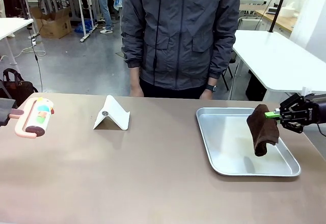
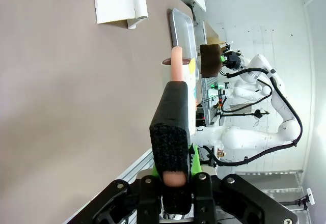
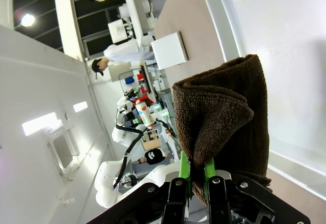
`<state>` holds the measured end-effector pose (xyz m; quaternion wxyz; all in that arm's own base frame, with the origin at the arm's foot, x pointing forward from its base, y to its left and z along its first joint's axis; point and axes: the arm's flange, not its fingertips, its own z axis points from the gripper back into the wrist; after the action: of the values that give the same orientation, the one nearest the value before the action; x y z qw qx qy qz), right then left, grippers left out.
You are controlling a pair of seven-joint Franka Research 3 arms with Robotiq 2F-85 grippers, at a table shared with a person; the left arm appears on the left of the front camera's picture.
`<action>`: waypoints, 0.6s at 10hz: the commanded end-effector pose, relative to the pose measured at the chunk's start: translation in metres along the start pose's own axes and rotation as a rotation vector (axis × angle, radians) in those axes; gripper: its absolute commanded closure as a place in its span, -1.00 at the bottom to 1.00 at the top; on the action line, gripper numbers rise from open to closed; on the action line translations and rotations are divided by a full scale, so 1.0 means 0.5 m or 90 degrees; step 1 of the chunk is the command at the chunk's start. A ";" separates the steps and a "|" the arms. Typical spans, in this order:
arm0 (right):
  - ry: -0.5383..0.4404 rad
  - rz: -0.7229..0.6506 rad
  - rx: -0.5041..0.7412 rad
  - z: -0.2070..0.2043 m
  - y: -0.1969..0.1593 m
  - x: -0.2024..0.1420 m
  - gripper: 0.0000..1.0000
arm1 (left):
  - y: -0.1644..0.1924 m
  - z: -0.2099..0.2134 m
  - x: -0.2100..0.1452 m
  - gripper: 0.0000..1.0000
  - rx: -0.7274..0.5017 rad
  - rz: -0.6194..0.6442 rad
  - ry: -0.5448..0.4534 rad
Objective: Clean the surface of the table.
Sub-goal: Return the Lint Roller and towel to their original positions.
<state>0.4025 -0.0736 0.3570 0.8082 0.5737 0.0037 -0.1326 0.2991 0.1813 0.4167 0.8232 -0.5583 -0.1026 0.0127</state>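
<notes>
The table (image 1: 153, 183) filled the lower half of the front view, its taupe top running edge to edge, with a person (image 1: 181, 35) in a grey jacket standing at its 12 o'clock side, hands hanging near the far edge.

The right gripper (image 1: 277, 114) came in from 3 o'clock, its fingers pinched tight on the top edge of a brown cloth (image 1: 262, 130). The cloth hung folded from the green pads, its lower end over the tray (image 1: 224, 152), which lay on the table at about 4 o'clock from the centre; whether the cloth touched the tray floor could not be told. In the right wrist view the cloth (image 3: 224, 117) was clamped between the nearly closed fingers (image 3: 184, 175), with the tray's rim (image 3: 219, 15) beyond it.

The left gripper (image 1: 6, 113) sat at the 9 o'clock edge, closed on the handle of a lint roller (image 1: 34, 117), pink with a printed barrel, held over the table. In the left wrist view the roller (image 2: 175, 127) stood straight out from the shut fingers (image 2: 196, 160).

A white folded stand (image 1: 112, 114) rested on the table at about 11 o'clock from the centre, between roller and tray, well apart from both.
</notes>
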 end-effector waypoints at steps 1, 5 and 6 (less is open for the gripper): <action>0.000 0.000 0.000 0.000 0.000 0.000 0.76 | 0.000 0.000 0.000 0.57 0.000 0.000 0.000; 0.054 0.077 -0.015 -0.149 0.153 0.035 0.76 | -0.131 -0.071 0.119 0.57 -0.008 -0.035 0.054; 0.067 0.086 -0.018 -0.198 0.201 0.047 0.76 | -0.180 -0.098 0.153 0.57 0.003 -0.026 0.071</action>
<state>0.4407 0.0281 0.3998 0.8199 0.5704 0.0119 -0.0471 0.3594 0.1205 0.4746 0.8210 -0.5638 -0.0769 -0.0474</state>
